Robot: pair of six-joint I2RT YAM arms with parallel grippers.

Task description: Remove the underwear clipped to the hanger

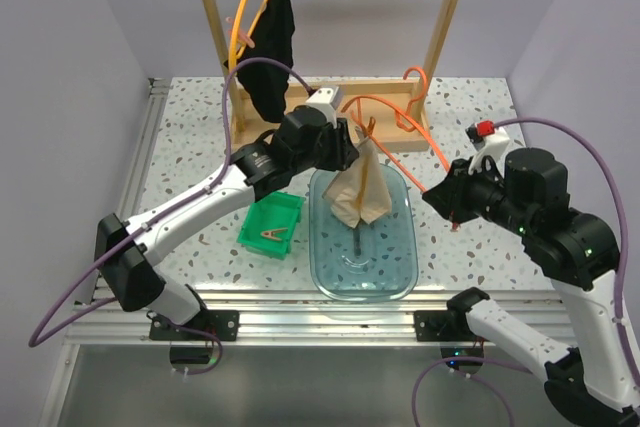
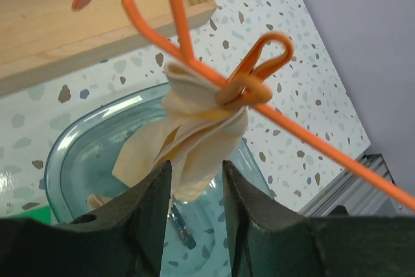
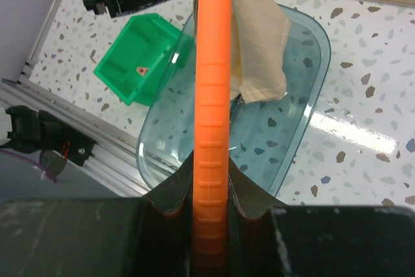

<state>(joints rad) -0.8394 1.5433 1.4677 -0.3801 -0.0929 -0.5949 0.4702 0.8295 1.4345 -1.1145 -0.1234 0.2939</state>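
The beige underwear hangs from an orange hanger, held by an orange-brown clip, above a clear dish. My left gripper is at the cloth's top, beside the clip. In the left wrist view it is open, and the beige cloth hangs just beyond the fingertips, under the clip. My right gripper is shut on the hanger's bar and holds it up. The black underwear hangs from a second orange hanger on the wooden rack at the back.
A green bin with a brown clip in it stands left of the dish. A small dark object lies in the dish under the cloth. The wooden rack stands across the back of the table.
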